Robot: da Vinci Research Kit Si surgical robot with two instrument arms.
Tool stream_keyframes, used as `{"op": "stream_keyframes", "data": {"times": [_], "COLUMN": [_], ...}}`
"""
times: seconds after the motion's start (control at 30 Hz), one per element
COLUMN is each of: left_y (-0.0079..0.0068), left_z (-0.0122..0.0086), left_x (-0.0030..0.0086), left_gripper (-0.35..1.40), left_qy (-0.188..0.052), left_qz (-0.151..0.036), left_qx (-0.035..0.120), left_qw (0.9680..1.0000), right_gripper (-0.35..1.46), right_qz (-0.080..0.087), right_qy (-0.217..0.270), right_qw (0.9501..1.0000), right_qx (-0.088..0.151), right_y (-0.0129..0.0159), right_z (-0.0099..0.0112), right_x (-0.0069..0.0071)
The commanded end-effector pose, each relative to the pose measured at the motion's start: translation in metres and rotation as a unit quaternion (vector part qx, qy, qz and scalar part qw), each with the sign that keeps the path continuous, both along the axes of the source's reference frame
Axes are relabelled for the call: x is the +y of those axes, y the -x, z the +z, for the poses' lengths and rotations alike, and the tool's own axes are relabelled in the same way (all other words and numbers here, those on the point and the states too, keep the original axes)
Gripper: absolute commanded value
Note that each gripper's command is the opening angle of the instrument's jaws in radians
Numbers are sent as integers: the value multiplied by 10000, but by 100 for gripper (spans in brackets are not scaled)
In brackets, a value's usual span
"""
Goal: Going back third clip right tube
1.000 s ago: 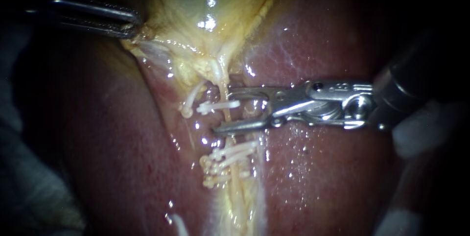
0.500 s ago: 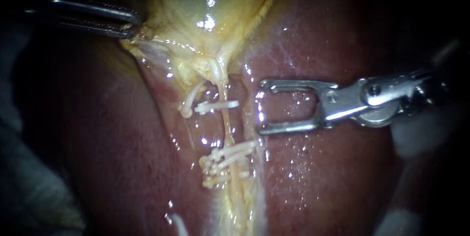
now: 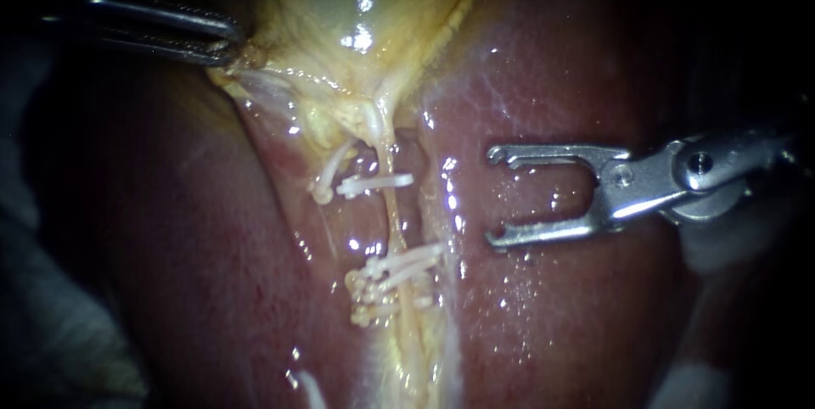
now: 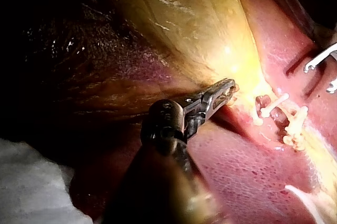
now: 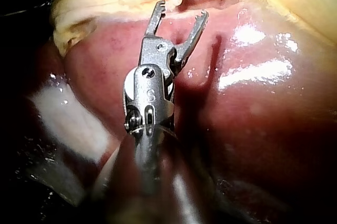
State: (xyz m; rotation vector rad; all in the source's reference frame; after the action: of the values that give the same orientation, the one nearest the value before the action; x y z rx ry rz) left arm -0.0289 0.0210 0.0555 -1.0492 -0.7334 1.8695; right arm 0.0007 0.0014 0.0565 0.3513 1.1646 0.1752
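Jaws apart and empty, my silver right instrument (image 3: 494,198) lies at three o'clock of the white clip (image 3: 378,182) on the pale right tube (image 3: 393,215). I should back out straight, clear of the red liver (image 3: 552,307).

- A dark red, wet, smooth liver (image 3: 577,316) lay under the right instrument (image 3: 494,198) and spread out on both sides of it.
- A pale yellow, glistening gallbladder (image 3: 340,2) sat just ahead of the left instrument (image 3: 231,44), its edge touching that tip, well apart from the right instrument.
- A yellowish band of fatty tissue (image 3: 416,358) ran from the gallbladder across the liver, ahead of the right instrument's jaws.
- A white, soft cloth (image 4: 31,182) lay beside the left instrument's shaft.
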Motion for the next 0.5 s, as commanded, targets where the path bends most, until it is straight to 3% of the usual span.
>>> {"op": "stream_keyframes", "data": {"times": [0.03, 0.5], "left_y": [3, 38], "left_z": [3, 31], "left_x": [-1, -9], "left_gripper": [-35, -35], "left_qy": [6, -22], "left_qz": [-9, 106], "left_qx": [8, -34], "left_qw": [10000, 9999], "right_gripper": [50, 50], "right_qz": [0, -99], "right_qy": [0, -9], "right_qw": [10000, 9999], "right_qx": [4, 46], "right_y": [1, 3], "right_z": [0, -1], "right_x": [0, -2]}}
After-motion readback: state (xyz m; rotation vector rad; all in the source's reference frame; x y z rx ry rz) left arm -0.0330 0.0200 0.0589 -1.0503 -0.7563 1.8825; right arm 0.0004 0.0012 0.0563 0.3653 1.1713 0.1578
